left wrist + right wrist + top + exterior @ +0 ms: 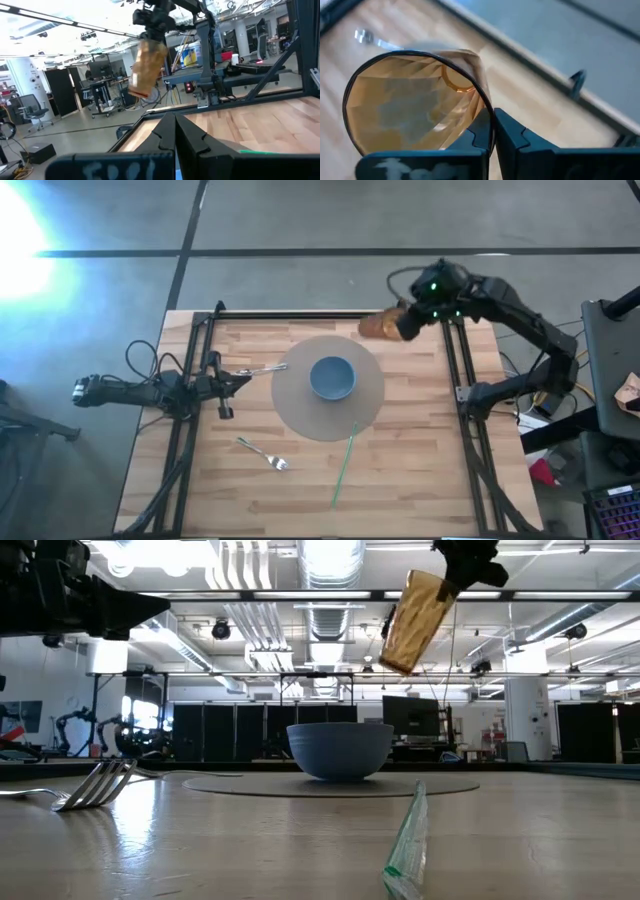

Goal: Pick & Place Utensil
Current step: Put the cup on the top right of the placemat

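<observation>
A silver fork (265, 453) (95, 785) lies on the wood near the table's near-left part. A second silver utensil (268, 368) lies by the left rim of the round grey mat (300, 415). My left gripper (240, 378) (175, 132) hovers shut and empty just left of that utensil. My right gripper (415, 315) (493, 125) is raised over the table's far edge, shut on an amber plastic cup (385, 325) (415, 620) (147, 67). My right gripper pinches the amber cup's wall at its rim (482, 107), one finger inside the mouth and one outside. The cup is lifted clear, high above the table. It hangs tilted, with its base (400, 665) pointing down and toward the table's left.
A blue bowl (332, 377) (340, 748) stands in the middle of the grey mat. A green straw (343, 470) (408, 840) lies near the mat's near edge. Black frame rails (455, 370) run along the left, right and far sides of the table.
</observation>
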